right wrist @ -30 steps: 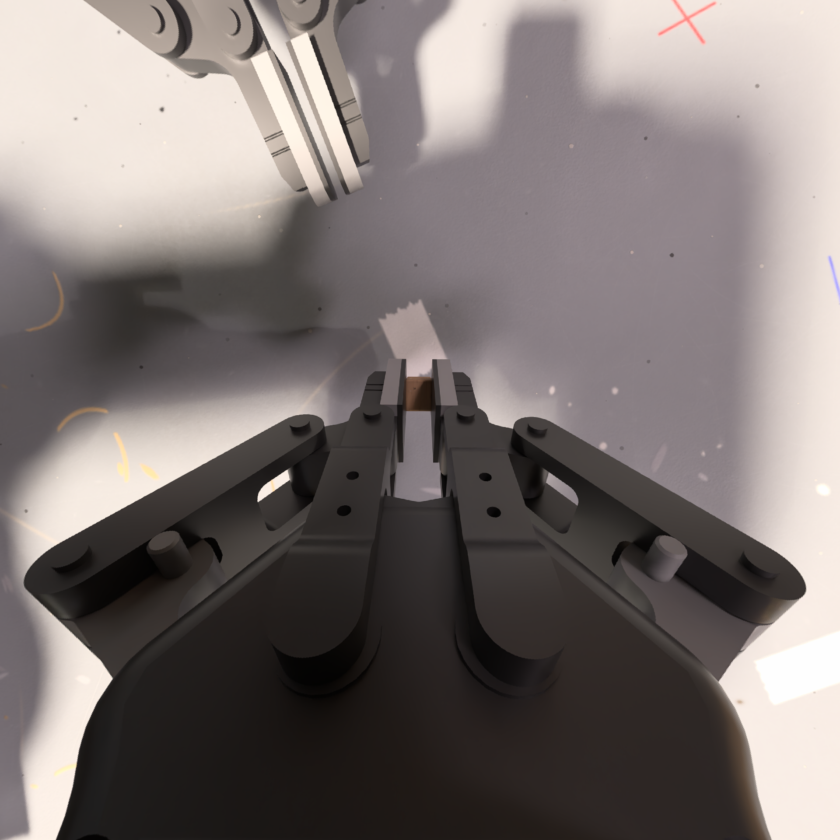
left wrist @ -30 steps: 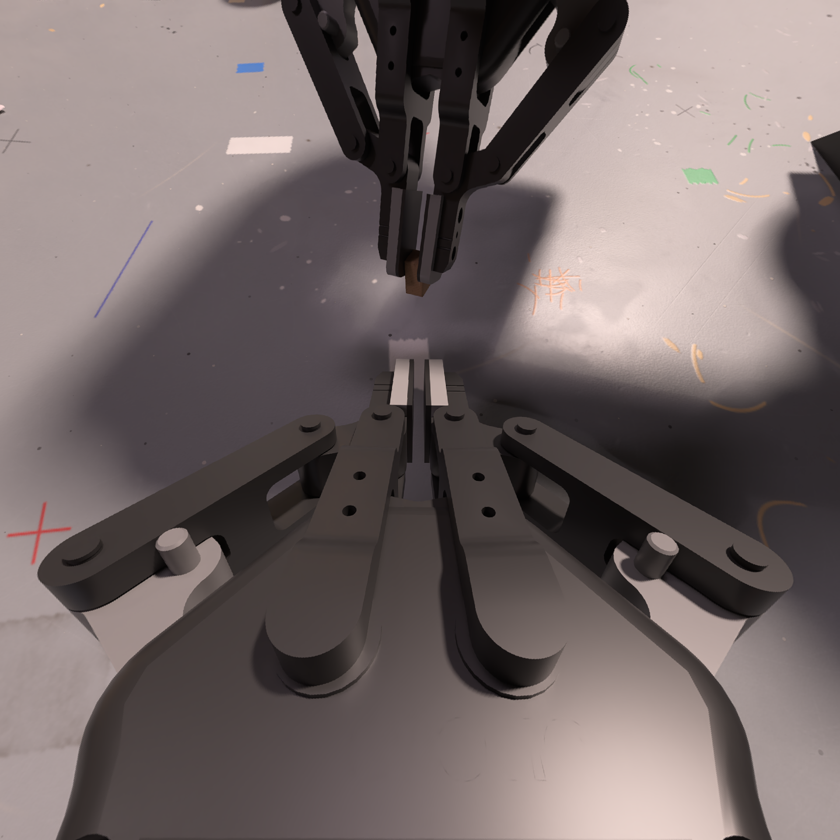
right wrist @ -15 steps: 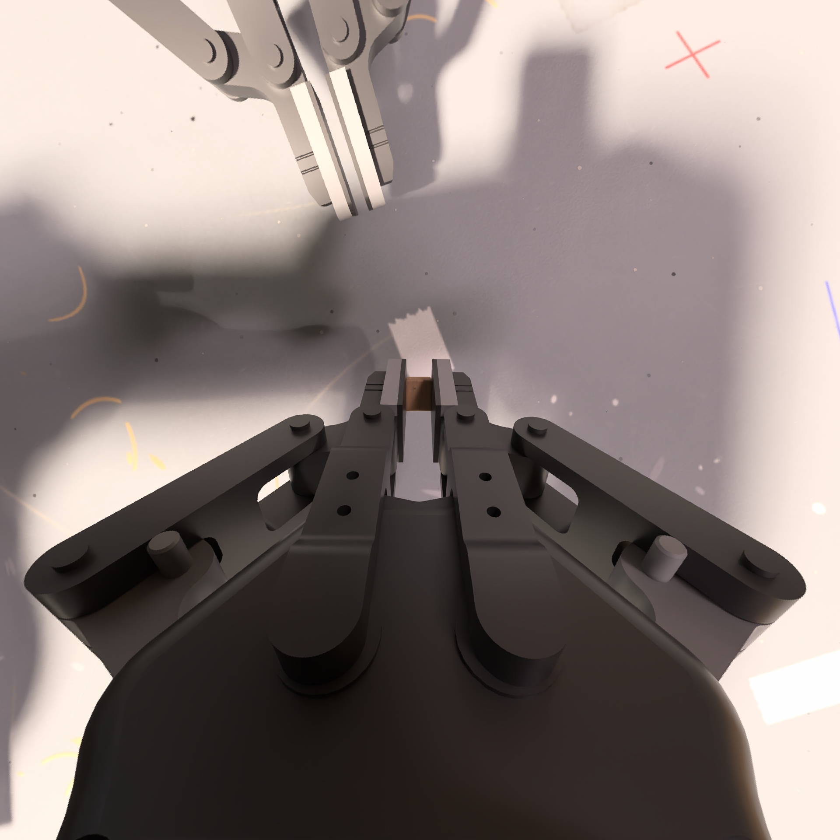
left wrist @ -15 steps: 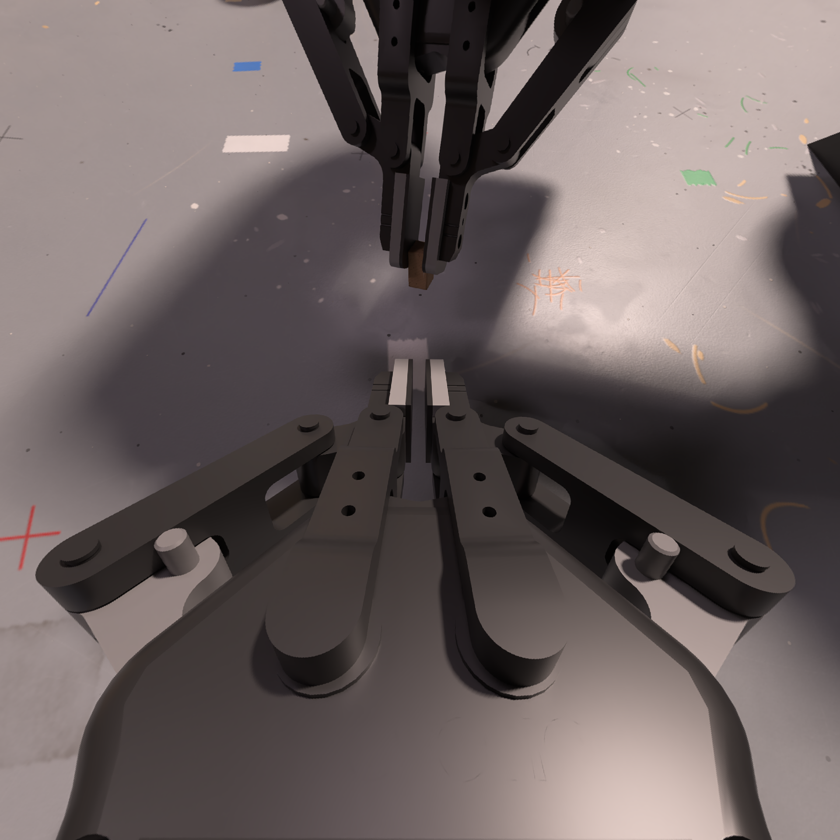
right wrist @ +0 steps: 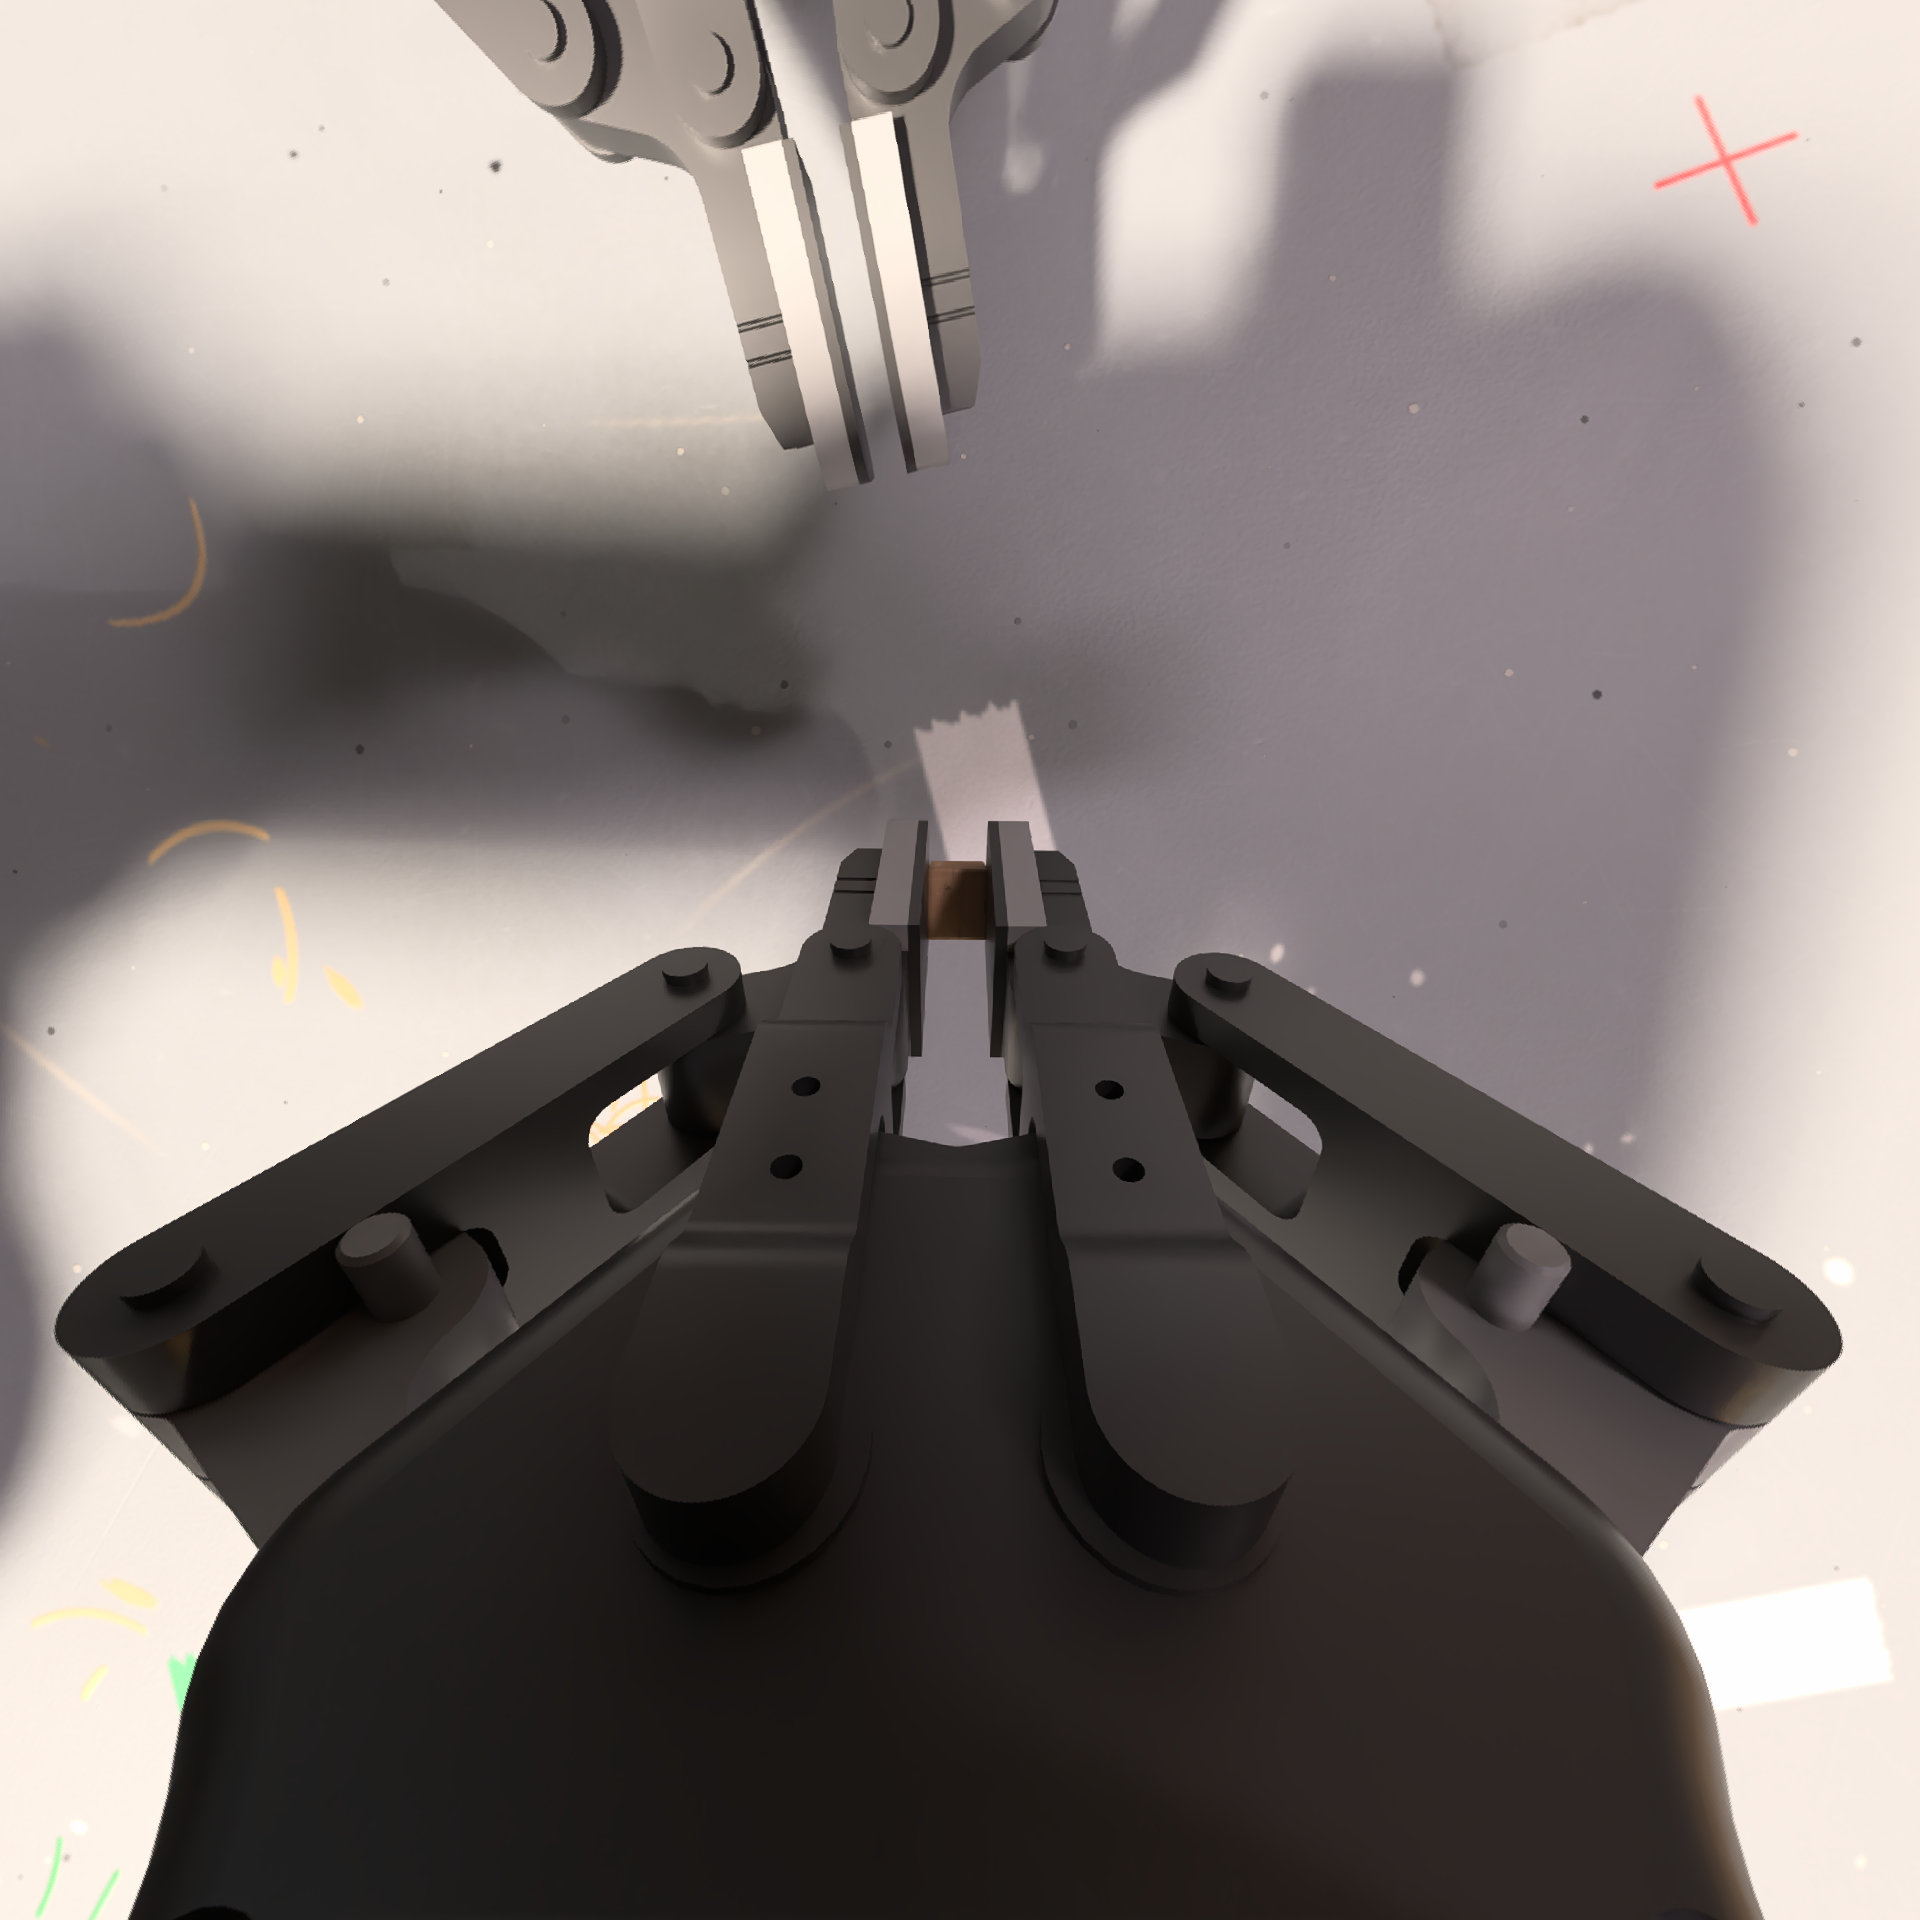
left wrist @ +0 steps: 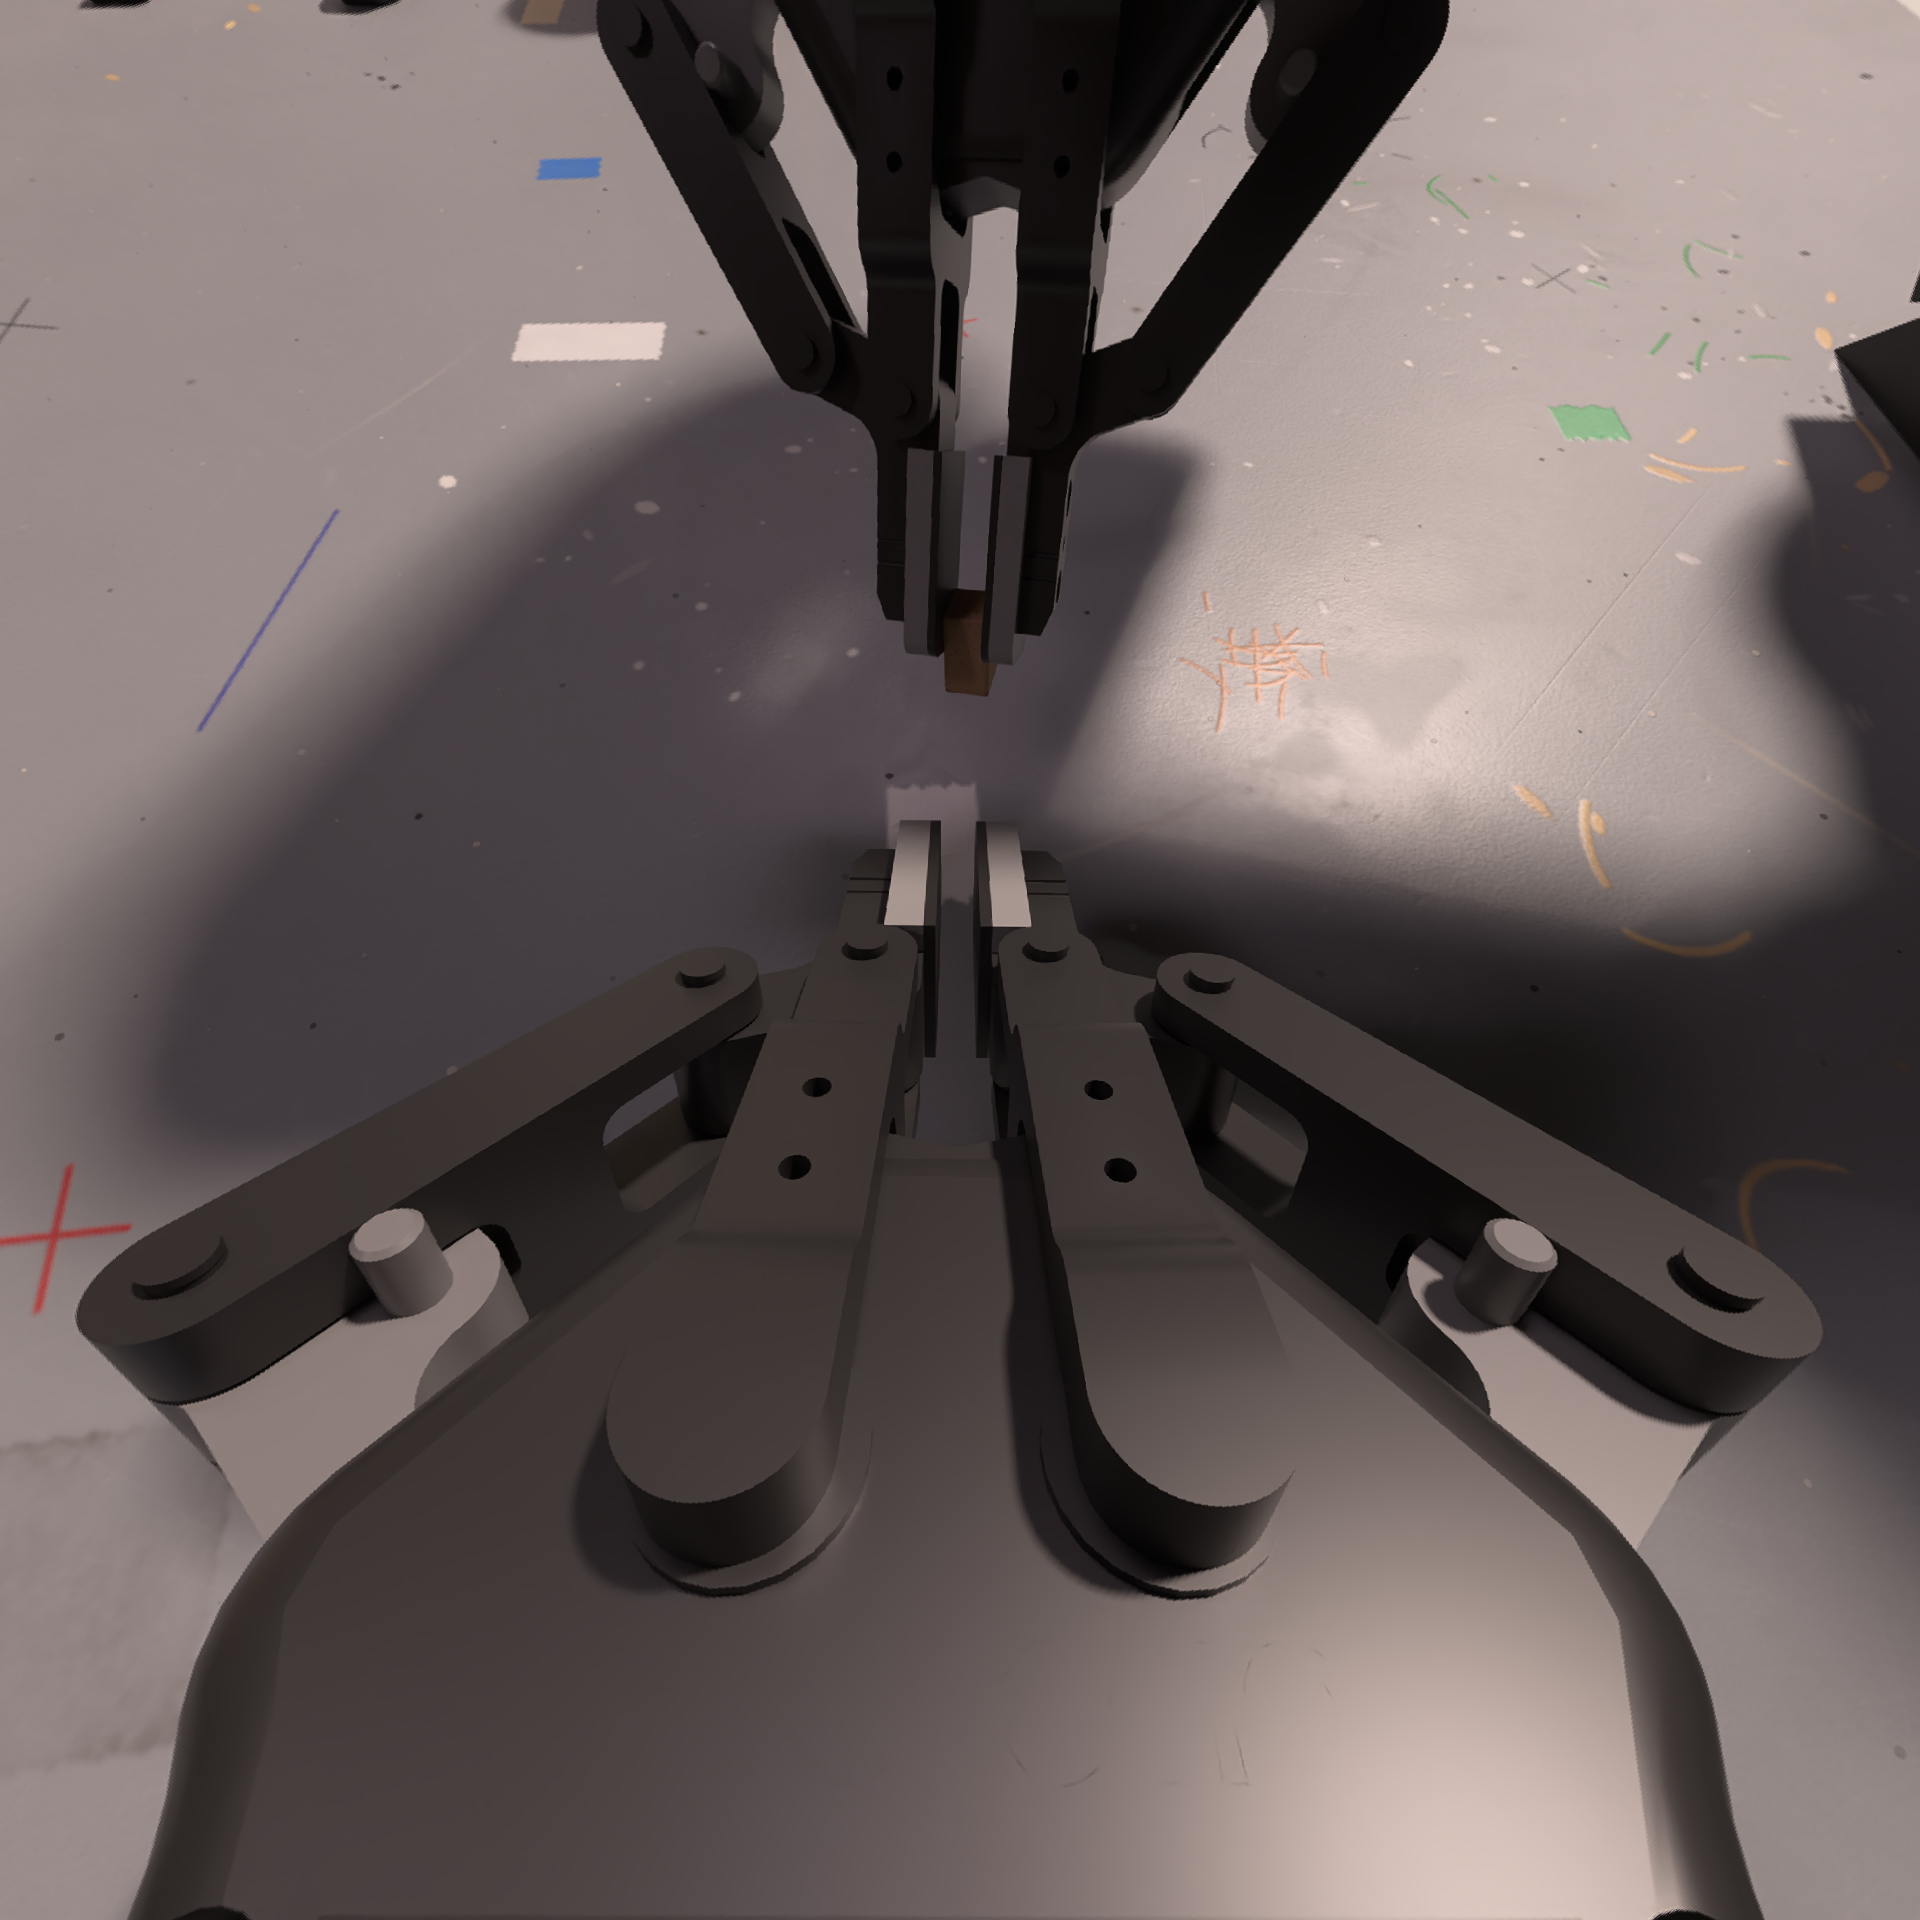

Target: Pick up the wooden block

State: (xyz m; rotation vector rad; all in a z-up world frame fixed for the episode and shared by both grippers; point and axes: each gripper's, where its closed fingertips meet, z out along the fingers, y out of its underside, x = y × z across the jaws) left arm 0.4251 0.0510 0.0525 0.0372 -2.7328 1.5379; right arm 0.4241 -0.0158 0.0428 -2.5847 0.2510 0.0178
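- Right gripper (right wrist: pixel 956 902) clamped on wooden block (right wrist: pixel 956 902), clear of the table (right wrist: pixel 1351 675).
- Left gripper (left wrist: pixel 957 871) slightly open, empty.
- You hold about the same height, turning and shifting a little; grip's near the fingertips.

The left gripper (left wrist: pixel 957 873) fills the lower part of the left wrist view: a broad matte dark-grey body, two rounded knuckles, flat outer links ending in round pins, and inner bars with two small holes each — its fingertips carry pale, flat pads (left wrist: pixel 912 871). The right gripper (right wrist: pixel 956 873) is built the same but looks near-black, with darker grey pads. A light cylindrical stud (right wrist: pixel 1525 1262) sits at each outer corner.
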